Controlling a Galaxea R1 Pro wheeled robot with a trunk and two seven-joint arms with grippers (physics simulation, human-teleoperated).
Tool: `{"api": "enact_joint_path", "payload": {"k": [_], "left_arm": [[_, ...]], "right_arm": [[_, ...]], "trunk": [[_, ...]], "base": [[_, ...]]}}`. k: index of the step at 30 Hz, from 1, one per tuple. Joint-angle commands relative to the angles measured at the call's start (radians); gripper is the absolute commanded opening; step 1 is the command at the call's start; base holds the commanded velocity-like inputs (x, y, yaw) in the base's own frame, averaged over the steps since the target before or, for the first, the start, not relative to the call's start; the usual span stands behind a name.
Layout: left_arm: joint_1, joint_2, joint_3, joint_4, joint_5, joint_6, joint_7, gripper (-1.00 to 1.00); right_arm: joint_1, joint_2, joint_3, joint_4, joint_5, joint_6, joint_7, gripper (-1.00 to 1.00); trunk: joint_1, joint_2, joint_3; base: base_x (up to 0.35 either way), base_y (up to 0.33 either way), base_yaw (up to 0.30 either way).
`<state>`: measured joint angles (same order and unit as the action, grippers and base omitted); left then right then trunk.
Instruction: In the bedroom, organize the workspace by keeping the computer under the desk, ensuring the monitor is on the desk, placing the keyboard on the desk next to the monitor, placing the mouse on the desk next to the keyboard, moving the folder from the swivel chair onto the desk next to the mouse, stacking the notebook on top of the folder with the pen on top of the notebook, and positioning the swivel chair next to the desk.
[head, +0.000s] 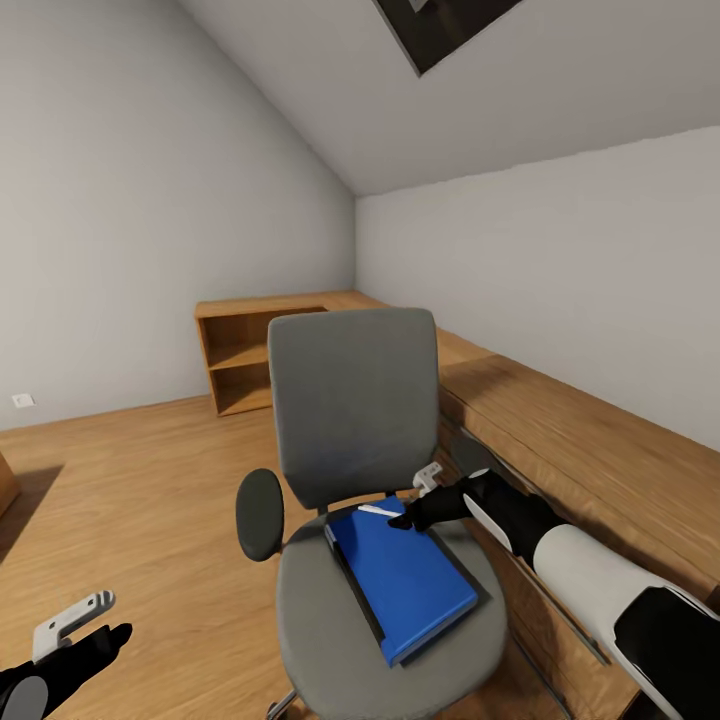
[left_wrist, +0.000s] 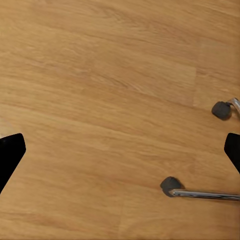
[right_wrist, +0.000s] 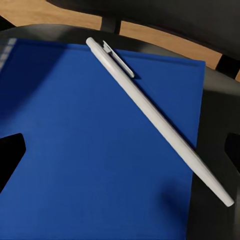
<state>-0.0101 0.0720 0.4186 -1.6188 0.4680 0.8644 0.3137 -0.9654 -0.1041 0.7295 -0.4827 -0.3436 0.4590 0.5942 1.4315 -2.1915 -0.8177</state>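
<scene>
While the blue folder (head: 405, 575) lies flat on the seat of the swivel chair (head: 355, 400), your right tool (head: 408, 520) hangs just over its back edge, close to the chair's backrest, because that is where the white pen (right_wrist: 155, 117) sits. In the right wrist view the pen runs diagonally across the folder's cover, clip end toward the backrest, its other end reaching past the folder's edge over the dark seat. The two dark fingertips (right_wrist: 11, 152) stand spread at either side of that view with the pen between them and nothing pinched, so I judge you are lining up to take the pen first; it would likely roll off if you lifted the folder with it aboard. A dark slab shows under the folder along its near edges in the head view; it may be the notebook, but I cannot tell.

Your left tool (head: 75, 625) is held low and well apart from the chair, over the wood floor (left_wrist: 100, 100). Its fingertips are spread wide with nothing between them, and its wrist view catches two castors of the chair's chrome base (left_wrist: 200, 192).

Behind the chair a low light-wood shelving worktop (head: 560, 420) runs along the wall; it is not the desk you need.
</scene>
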Motion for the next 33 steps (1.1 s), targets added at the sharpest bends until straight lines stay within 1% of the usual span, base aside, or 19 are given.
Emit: {"api": "enact_joint_path", "payload": {"k": [1,12,14,23,33], "left_arm": [[-0.001,0.0,0.0,-0.001,0.011,0.004,0.008,1.0],[-0.001,-0.001,-0.001,-0.001,0.011,0.004,0.008,1.0],[-0.001,-0.001,-0.001,-0.001,0.011,0.004,0.008,1.0],[-0.001,-0.001,-0.003,-0.001,0.011,0.004,0.008,1.0],[-0.001,0.0,-0.003,-0.001,0.011,0.004,0.008,1.0]], "right_arm": [[-0.001,-0.002,0.005,-0.002,-0.008,0.006,0.003,1.0],[-0.001,-0.006,0.0,-0.003,-0.009,0.0,0.015,1.0],[-0.001,-0.006,-0.011,-0.004,-0.009,0.0,0.015,1.0],[-0.001,-0.005,-0.107,-0.005,-0.008,-0.002,0.012,1.0],[-0.001,-0.004,-0.142,-0.003,-0.008,-0.005,0.009,1.0]], "trunk": [[0.0,-0.001,-0.001],[0.0,-0.001,-0.001],[0.0,-0.001,-0.001],[0.0,-0.001,-0.001],[0.0,-0.001,-0.001]], "base": [[0.0,0.0,0.0],[0.0,0.0,0.0],[0.0,0.0,0.0],[0.0,0.0,0.0],[0.0,0.0,0.0]]}}
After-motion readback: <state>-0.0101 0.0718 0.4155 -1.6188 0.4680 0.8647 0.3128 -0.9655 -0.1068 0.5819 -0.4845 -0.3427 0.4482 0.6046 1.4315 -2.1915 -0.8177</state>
